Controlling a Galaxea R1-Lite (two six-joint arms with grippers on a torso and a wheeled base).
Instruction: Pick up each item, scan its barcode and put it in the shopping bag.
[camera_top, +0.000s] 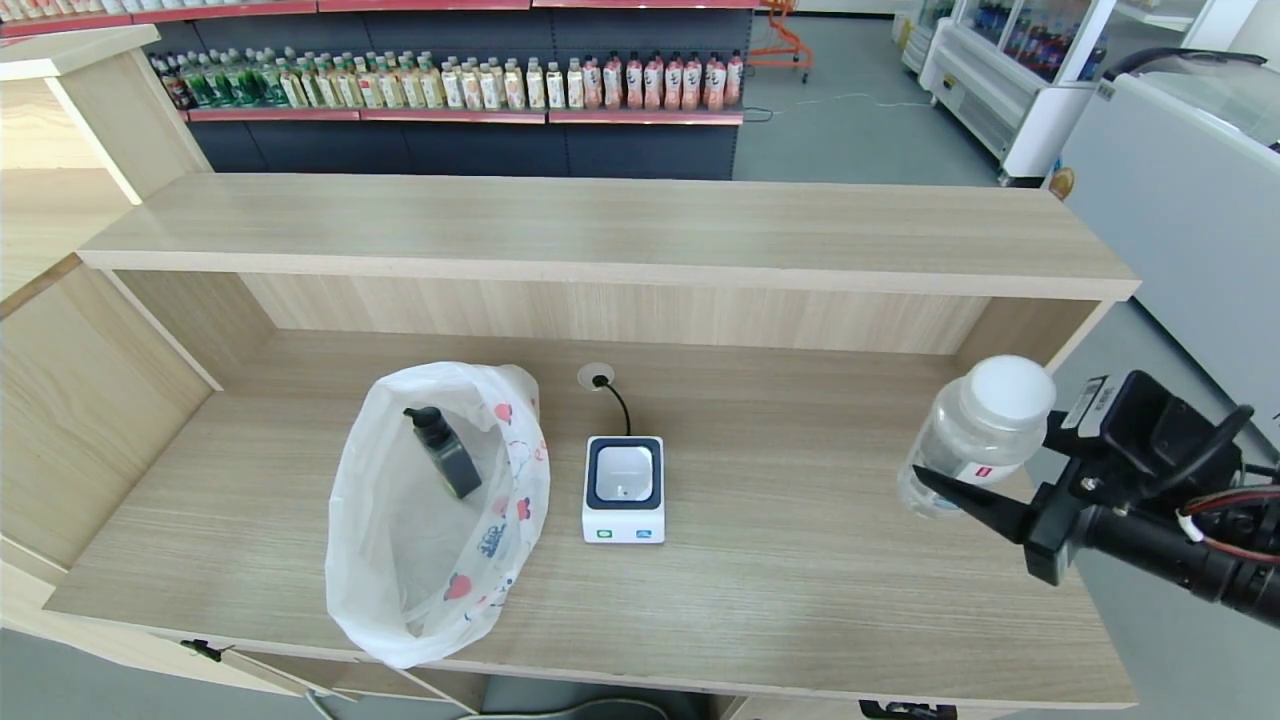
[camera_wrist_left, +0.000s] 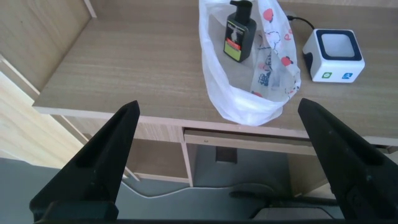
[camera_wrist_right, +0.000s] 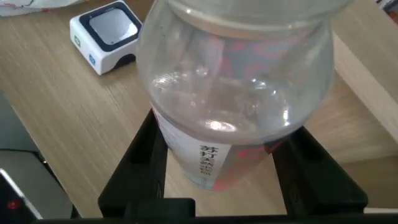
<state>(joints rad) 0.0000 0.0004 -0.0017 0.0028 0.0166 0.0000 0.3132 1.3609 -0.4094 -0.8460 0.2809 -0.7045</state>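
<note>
Bottle (camera_top: 975, 430) of clear plastic with a white cap and a red-and-white label is clamped in the right gripper (camera_top: 960, 480), held in the air above the counter's (camera_top: 800, 570) right end. In the right wrist view we see the two black fingers (camera_wrist_right: 140, 165) pressed against opposite sides of the bottle (camera_wrist_right: 236, 93) near its labelled lower part. The bottle leans, cap up and towards the raised back ledge.

The shopping bag (camera_top: 440, 570), white with small red and blue prints, lies open on the counter's left half, its mouth facing up. A dark pump bottle (camera_top: 445, 455) rests inside it, pump end towards the back wall.

The scanner (camera_top: 623, 490), a white box with a dark-framed window on top, stands just beside the bag on its right, apart from it. A black cable (camera_top: 615, 400) runs from it to a grommet behind.

The left gripper (camera_wrist_left: 219, 107) hangs in front of the counter's near edge with its jaws spread wide and nothing between them. From it we see the bag (camera_wrist_left: 242, 106) and scanner (camera_wrist_left: 333, 55) beyond.

A shelf of drinks (camera_top: 450, 85) stands behind the counter.
</note>
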